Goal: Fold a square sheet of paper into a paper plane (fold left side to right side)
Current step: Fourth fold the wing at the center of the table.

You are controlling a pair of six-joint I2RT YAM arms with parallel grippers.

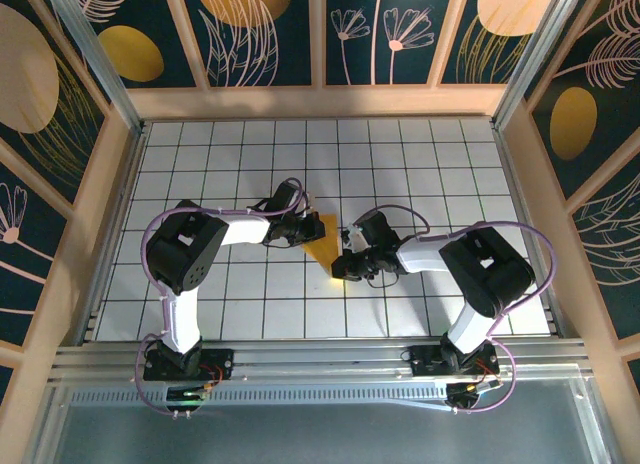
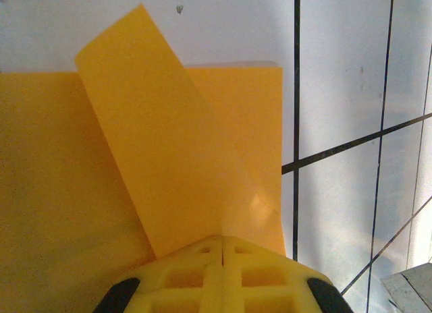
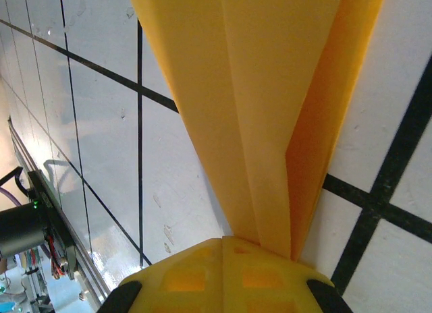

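The orange-yellow paper [image 1: 322, 246] lies mid-table, folded into a narrow triangle that points toward the near edge. My left gripper [image 1: 308, 227] is at its far left corner and my right gripper [image 1: 343, 265] at its near tip. In the left wrist view the yellow fingers of the left gripper [image 2: 221, 240] are shut, and a long flap of paper [image 2: 169, 158] rises from them over the flat layer. In the right wrist view the right gripper [image 3: 223, 240] is shut too. The layered folds of the paper [image 3: 256, 90] narrow into it just right of the seam.
The floor is white tile with black grid lines [image 1: 420, 174], fenced by wooden frame walls [image 1: 320, 101] on three sides. A metal rail [image 1: 320, 359] carries both arm bases along the near edge. Purple cables loop around each arm.
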